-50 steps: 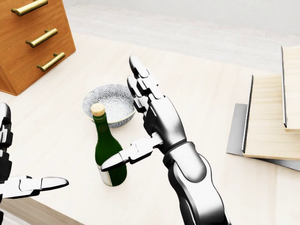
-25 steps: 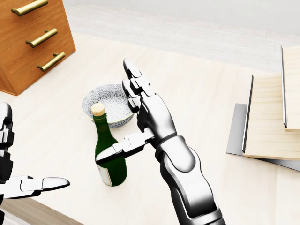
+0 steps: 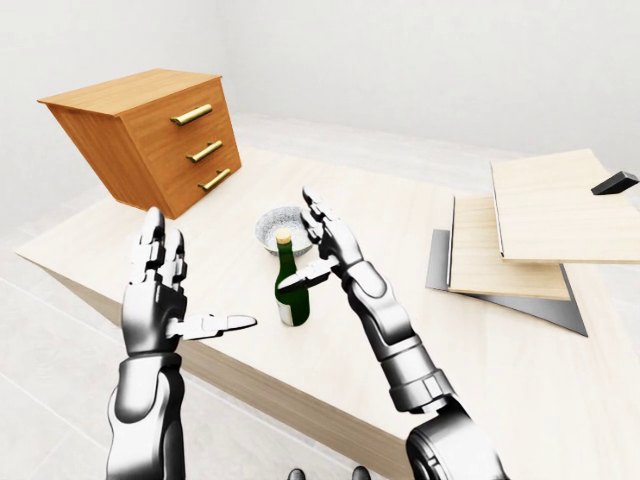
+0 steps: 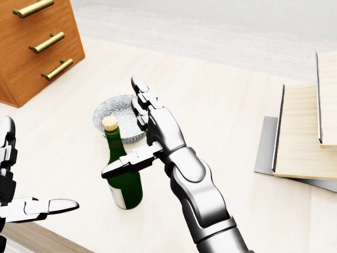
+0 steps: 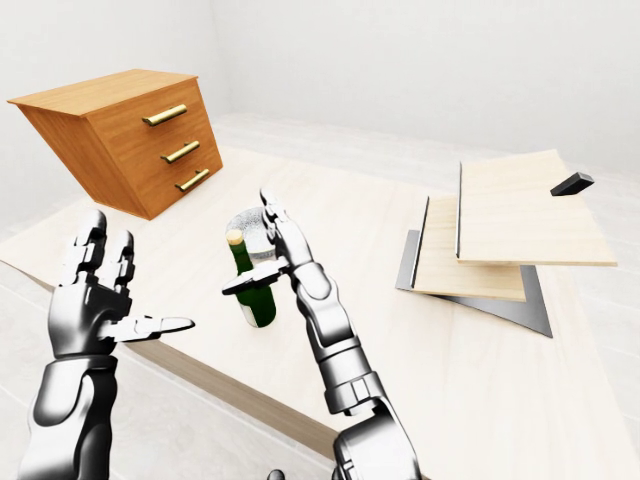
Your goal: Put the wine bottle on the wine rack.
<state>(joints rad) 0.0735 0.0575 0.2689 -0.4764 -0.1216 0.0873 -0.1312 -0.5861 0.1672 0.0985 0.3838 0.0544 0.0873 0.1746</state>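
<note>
A green wine bottle [image 4: 122, 179] with a cork stands upright on the pale wooden table [image 4: 221, 105], just below a patterned bowl [image 4: 111, 112]. My right hand [image 4: 131, 132] is open right beside the bottle. Its fingers point up on the bottle's right side and over the bowl, and its thumb [image 4: 124, 164] lies across the bottle's shoulder. The fingers are not closed round the bottle. My left hand [image 3: 170, 300] is open and empty, off the table's edge to the left of the bottle. The wine rack [image 3: 520, 240], slanted wooden boards on a grey base, stands at the right.
A wooden chest of drawers [image 3: 150, 135] with brass handles stands at the upper left of the table. A small black block [image 3: 613, 183] lies on the rack's top board. The table's near edge [image 3: 230, 375] runs just below the bottle.
My right hand has moved left toward the bottle, and its thumb now crosses the bottle's shoulder. The bottle, the bowl and my left hand have not moved.
</note>
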